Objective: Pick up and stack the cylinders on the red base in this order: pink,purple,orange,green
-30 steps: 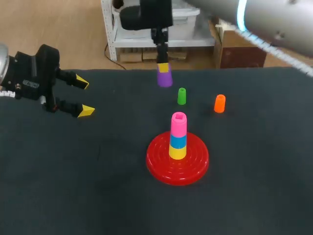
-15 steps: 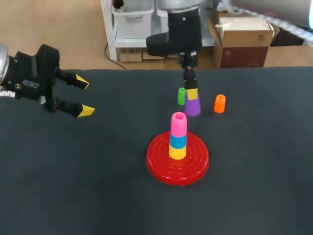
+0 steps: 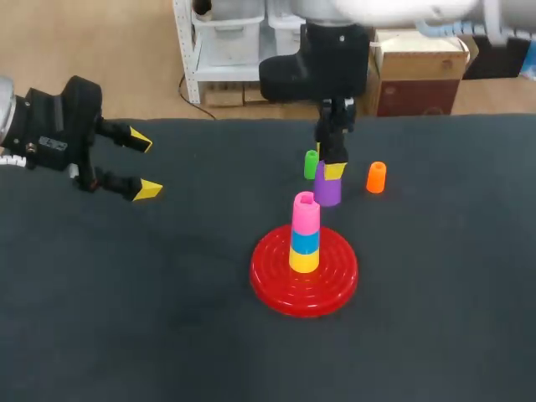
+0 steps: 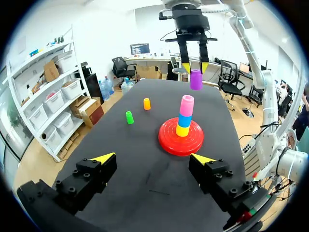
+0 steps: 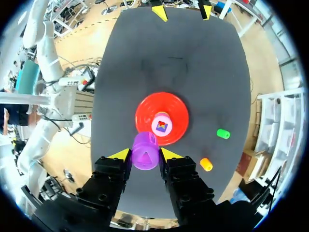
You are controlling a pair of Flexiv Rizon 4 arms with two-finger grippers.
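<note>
Purple cylinder (image 3: 327,193): gripped in my right jaws, aloft just beyond the red base (image 3: 335,289), near its topmost pink cylinder (image 3: 306,211). Green cylinder (image 3: 311,164), orange cylinder (image 3: 376,177): standing beyond base. My left jaws: wide open, empty, well left of base

**A dark table in a bright workroom**

We see a table (image 3: 100,335) covered in dark cloth. Beyond its far edge lie a light wooden floor (image 3: 92,42), a white shelf unit (image 3: 234,74) holding storage bins (image 3: 226,42), and a cardboard box (image 3: 419,67). The walls (image 4: 106,24) are white and brightly lit.
</note>
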